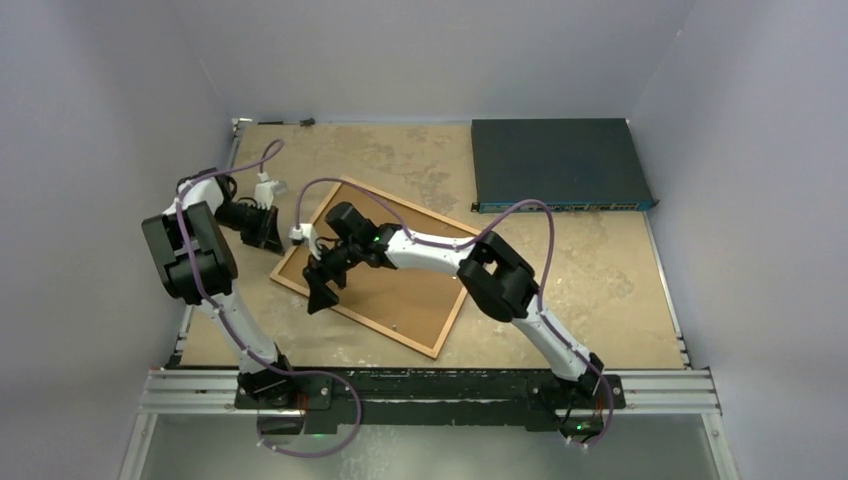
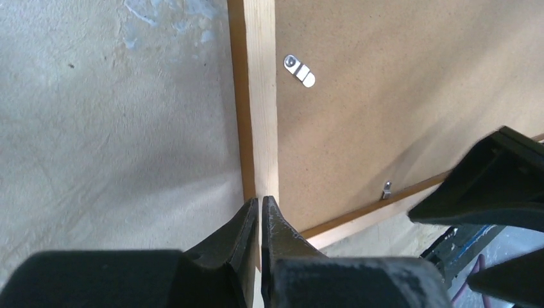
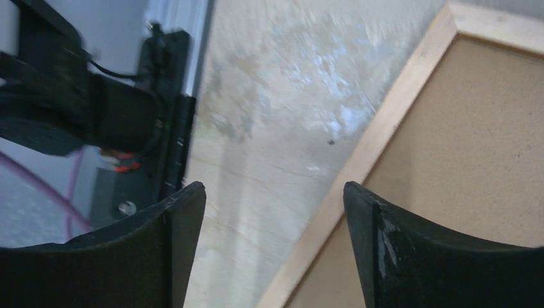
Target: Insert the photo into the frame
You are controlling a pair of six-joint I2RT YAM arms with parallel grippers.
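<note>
The wide-open right gripper hovers over the left end of the thin orange-brown wooden frame, whose long axis points toward the tabletop's near-right corner; the closed left gripper seemingly touches its rail.

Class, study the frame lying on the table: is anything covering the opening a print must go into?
Yes: a brown backing board fills the back of the frame, with small metal clips at its edges. No print is in view.

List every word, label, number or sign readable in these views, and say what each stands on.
No text can be read in any view.
Dark blue box: pale marks along its front edge, too small to read.
Frame, backing board and metal clips: no print shows.
</note>
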